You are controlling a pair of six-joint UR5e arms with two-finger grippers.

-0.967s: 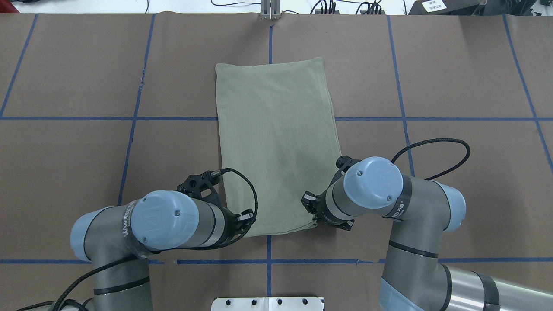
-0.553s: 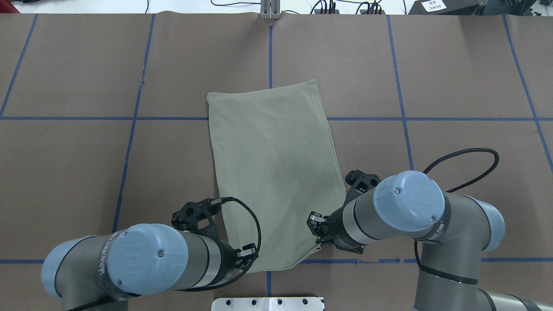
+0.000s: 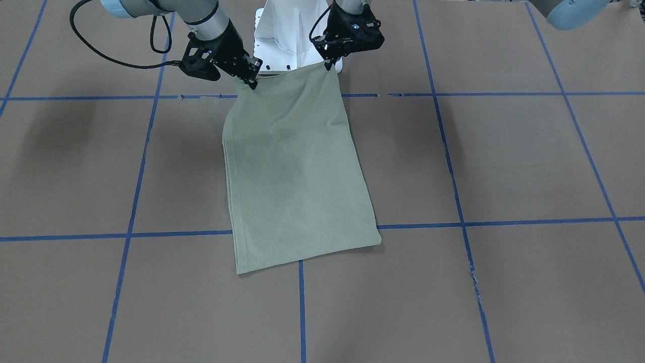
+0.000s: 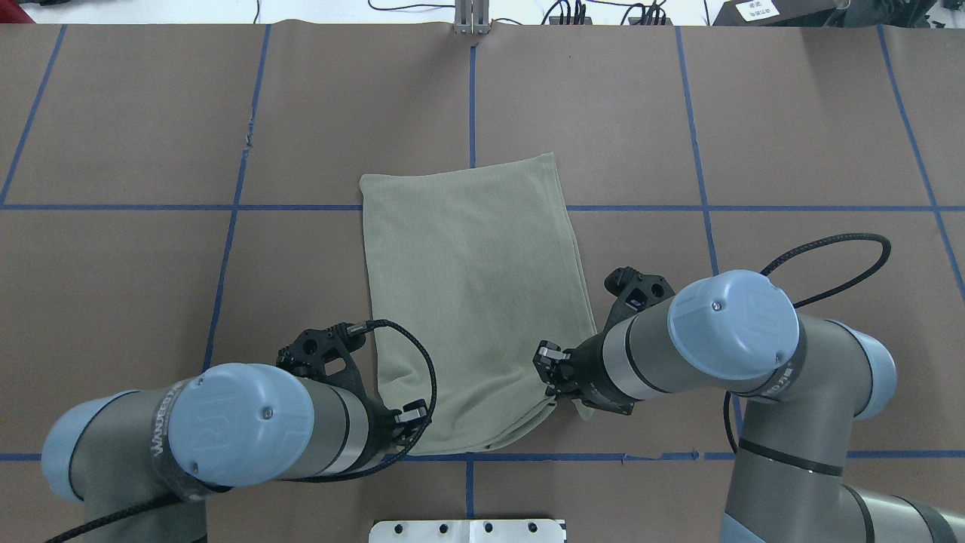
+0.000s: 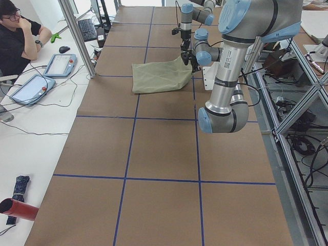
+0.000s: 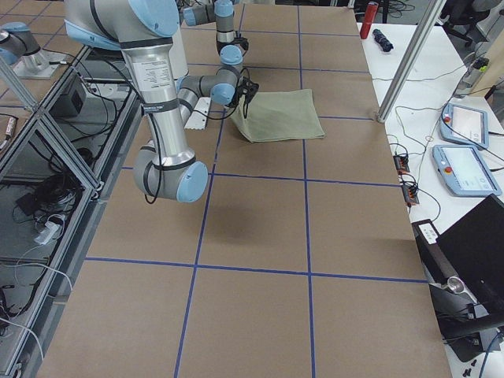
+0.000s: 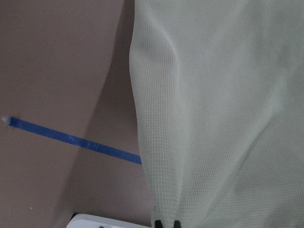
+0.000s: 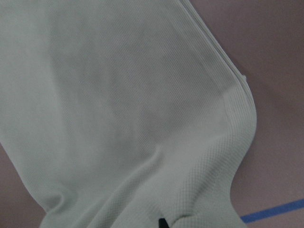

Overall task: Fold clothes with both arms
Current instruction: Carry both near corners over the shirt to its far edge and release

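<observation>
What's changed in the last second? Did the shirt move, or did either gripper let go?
The shirt was dragged over the table toward the robot. Its far edge slid from well beyond the blue cross line to just past it, and both arms rose. The left gripper and right gripper stay shut on the near corners. The fold is unchanged.

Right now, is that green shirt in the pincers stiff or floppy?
Probably floppy: the shirt drapes from the left pincer and right pincer down to the table. Likely light, since two corner pinches hold up its edge.
</observation>
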